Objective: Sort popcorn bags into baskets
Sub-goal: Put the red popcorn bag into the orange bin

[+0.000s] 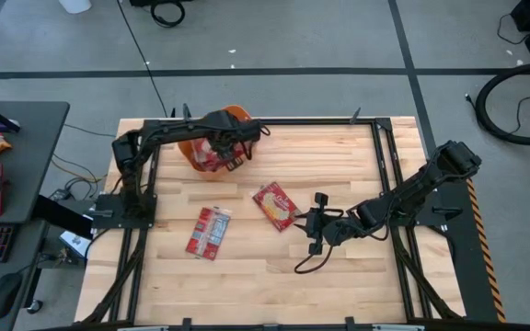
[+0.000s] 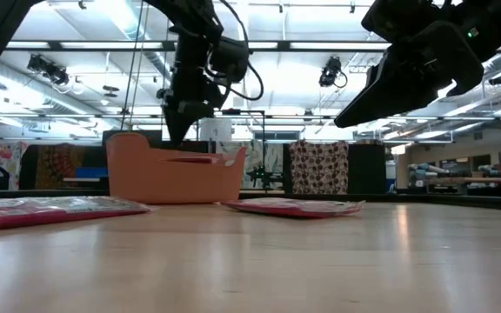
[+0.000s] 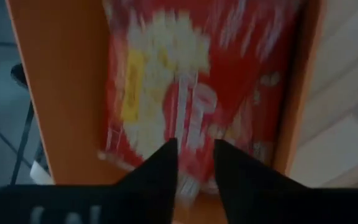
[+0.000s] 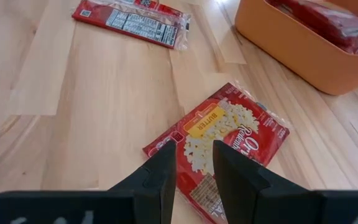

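High view: right pincer [image 1: 313, 223], fingers narrowly parted and empty, hovers beside a popcorn bag [image 1: 275, 205] lying flat on the counter [image 1: 357, 165] (thin edges may slip), well apart from the orange basket [image 1: 189, 150].

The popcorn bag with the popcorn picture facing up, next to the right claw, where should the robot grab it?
Probably by its nearest edge. The bag lies flat on the table, so there is no height to squeeze. The right gripper is already beside that end, so coming in low from there looks easiest.
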Controlling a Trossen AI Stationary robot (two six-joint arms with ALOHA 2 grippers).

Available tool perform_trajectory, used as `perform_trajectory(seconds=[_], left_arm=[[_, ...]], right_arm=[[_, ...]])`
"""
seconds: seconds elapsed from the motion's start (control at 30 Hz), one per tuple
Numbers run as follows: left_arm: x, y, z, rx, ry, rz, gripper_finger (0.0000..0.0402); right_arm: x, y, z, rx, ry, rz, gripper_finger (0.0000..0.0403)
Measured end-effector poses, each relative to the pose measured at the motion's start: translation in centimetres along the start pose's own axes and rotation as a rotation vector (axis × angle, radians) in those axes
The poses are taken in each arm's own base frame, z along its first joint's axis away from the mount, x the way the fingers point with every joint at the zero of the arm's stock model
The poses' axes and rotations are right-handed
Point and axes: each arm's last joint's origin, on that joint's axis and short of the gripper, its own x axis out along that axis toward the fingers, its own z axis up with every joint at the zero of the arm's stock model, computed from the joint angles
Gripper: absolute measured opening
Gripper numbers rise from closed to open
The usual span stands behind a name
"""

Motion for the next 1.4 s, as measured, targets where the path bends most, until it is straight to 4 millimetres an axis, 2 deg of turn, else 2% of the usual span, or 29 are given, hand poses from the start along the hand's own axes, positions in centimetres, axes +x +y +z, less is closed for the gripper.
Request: perform_trajectory(seconds=[0.1, 0.23, 0.33, 0.5, 0.6, 0.77, 0.9, 1.1, 1.4], left_arm=[[-0.2, -0.7, 0.5, 0.028, -0.055, -0.029, 0.0143], [-1.1, -3.0, 1.0, 0.208, -0.165, -0.147, 0.0173], [-2.4, -5.6, 0.8, 0.376, -0.263, -0.193, 0.0177], [-4.4, -10.5, -0.9, 0.655, -0.375, -0.196, 0.0174], [-4.5, -13.4, -1.9, 0.762, -0.444, -0.201, 0.0173], [-3.5, -16.7, -3.7, 0.902, -0.544, -0.193, 0.0172], [-2.9, -18.3, -4.8, 0.970, -0.620, -0.171, 0.0172], [-1.1, -19.8, -6.1, 1.016, -0.699, -0.070, 0.0172], [2.2, -19.6, -7.8, 1.076, -0.636, 0.038, 0.0172]], right_arm=[[0.0, 0.0, 0.0, -0.010, 0.000, 0.000, 0.0110], [0.0, 0.0, 0.0, -0.009, 0.000, -0.002, 0.0110], [0.0, 0.0, 0.0, -0.008, 0.000, 0.000, 0.0110], [-0.2, 0.3, -0.1, -0.018, -0.002, 0.008, 0.0110], [-0.2, 0.3, -0.1, -0.027, -0.004, 0.005, 0.0110], [-0.2, 0.3, -0.1, -0.029, -0.003, 0.004, 0.0110], [-0.2, 0.2, -0.1, -0.035, 0.000, 0.002, 0.0110], [-0.1, 0.1, 0.0, -0.023, -0.002, -0.004, 0.0110], [-0.1, 0.1, 0.1, -0.009, -0.009, -0.001, 0.0110]])
